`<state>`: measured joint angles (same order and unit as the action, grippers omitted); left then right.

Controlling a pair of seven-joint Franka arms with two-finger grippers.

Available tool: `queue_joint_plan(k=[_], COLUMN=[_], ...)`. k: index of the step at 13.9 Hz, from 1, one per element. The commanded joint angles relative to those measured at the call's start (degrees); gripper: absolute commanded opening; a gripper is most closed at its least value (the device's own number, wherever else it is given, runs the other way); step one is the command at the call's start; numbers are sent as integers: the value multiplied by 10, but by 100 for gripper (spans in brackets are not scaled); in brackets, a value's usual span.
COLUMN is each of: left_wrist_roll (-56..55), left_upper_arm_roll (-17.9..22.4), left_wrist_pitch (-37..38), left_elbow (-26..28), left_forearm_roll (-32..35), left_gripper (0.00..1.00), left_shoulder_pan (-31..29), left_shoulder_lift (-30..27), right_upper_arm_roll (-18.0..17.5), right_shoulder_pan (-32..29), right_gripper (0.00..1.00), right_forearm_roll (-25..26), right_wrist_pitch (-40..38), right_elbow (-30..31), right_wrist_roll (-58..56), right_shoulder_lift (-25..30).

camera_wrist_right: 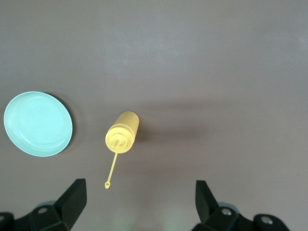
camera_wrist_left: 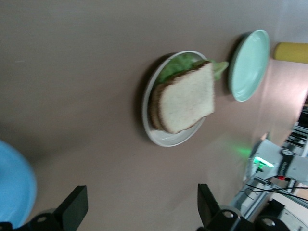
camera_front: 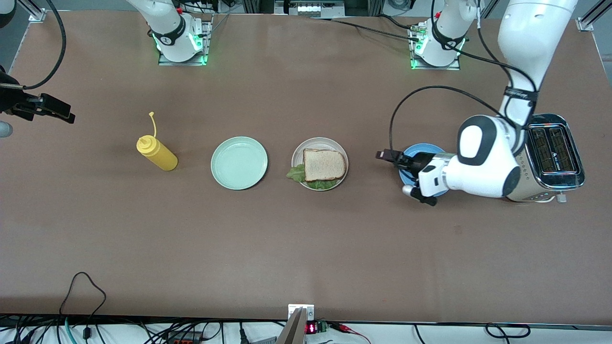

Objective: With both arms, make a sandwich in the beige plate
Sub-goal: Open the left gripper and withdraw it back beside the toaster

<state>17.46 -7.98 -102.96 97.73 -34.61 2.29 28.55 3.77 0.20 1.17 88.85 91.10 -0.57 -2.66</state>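
Brown tabletop: your assembled sandwich — bread over ruffled green lettuce — sits in the round beige plate. Left gripper hovers over the blue plate, fingers spread, empty; right gripper likewise released, high above the table's left end.

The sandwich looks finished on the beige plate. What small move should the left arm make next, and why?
Probably lift the left gripper up and back toward its base. The sandwich, tan bread over green lettuce, already lies on the round beige plate; this gripper is open, empty, over the blue plate. The right gripper waits open, above the table's end.
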Motion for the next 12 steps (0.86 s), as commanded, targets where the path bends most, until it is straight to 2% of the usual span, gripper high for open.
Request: queue_joint_plan(k=[1,4,7,11,12], left_wrist_roll=[-10,-34,-76,-117,-118], left_upper_arm_roll=[60,67,61,69,82], left_wrist_pitch=[24,43,44,45,54], left_elbow=[0,-55,-69,-121,-133], left_forearm_roll=[52,185,309,334,334], left_gripper=[100,100,100,100,100], left_shoulder_pan=[4,4,10,9,8], left_shoulder_lift=[-31,-40,-75,-109,-118], right_upper_arm_roll=[-3,-3,-3,-3,-3], right_shoulder_pan=[-4,-5,-5,-5,-5], right_gripper=[100,100,100,100,100], right_forearm_roll=[-2,-2,-3,-4,-5], right_wrist_pitch=[8,9,11,12,12], right_elbow=[0,0,0,0,0], right_wrist_roll=[2,2,2,2,2], right_shoulder_lift=[-2,-4,-4,-5,-5])
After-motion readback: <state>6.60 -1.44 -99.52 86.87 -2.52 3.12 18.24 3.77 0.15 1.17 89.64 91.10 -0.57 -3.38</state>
